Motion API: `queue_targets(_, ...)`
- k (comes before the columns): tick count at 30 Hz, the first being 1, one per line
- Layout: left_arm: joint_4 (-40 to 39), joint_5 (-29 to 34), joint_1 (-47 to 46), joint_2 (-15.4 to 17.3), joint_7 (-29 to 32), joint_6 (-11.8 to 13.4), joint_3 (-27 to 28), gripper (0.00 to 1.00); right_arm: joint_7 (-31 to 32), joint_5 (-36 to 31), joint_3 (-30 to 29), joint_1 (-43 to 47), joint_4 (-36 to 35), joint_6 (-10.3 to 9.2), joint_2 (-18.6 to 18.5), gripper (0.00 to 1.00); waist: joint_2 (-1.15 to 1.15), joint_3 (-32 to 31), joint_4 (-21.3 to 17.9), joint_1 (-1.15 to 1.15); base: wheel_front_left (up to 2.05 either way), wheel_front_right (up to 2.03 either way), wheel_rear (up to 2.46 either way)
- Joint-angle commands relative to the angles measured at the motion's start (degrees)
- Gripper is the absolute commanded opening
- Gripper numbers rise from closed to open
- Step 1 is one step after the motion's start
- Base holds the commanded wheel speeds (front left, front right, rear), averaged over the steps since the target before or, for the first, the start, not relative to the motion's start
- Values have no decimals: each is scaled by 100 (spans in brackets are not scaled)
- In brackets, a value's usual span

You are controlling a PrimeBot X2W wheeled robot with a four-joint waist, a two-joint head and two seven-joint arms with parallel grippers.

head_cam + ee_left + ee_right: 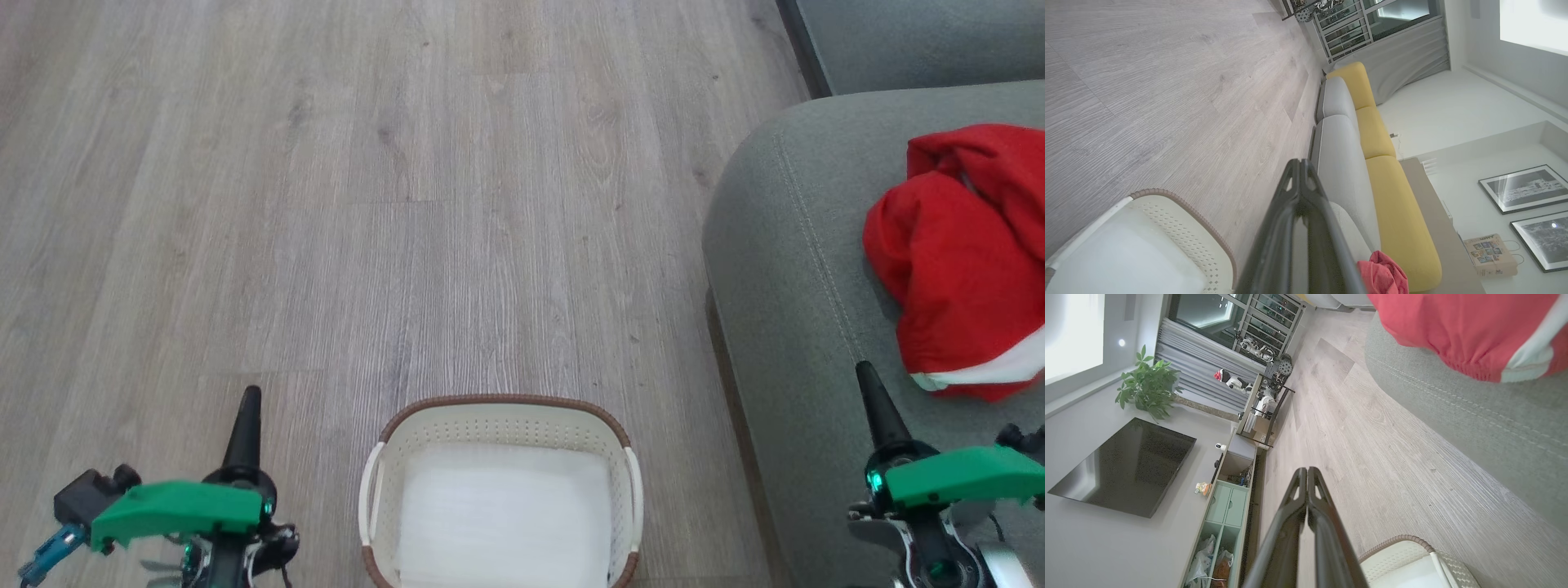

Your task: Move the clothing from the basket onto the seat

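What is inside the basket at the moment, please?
A flat white sheet lies across the bottom of the basket; anything beneath that sheet is covered. The red clothing lies on the seat.

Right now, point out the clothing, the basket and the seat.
clothing [955, 253], head view, middle of red fabric
basket [498, 399], head view, far brown rim
seat [775, 286], head view, bare cushion beside seam
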Motion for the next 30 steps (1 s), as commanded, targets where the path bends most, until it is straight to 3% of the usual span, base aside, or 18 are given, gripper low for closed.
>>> queue_targets(1,-158,-146,-320,66,36,-46,205,0,40,134,20,-306,-159,0,-20,0,0,0,1,0,0,0,0)
queue_targets(30,-126,-1917,-463,60,522,-177,569,0,532,1711,-374,-481,-24,-1,336,0,0,-8,25,0,0,0,0)
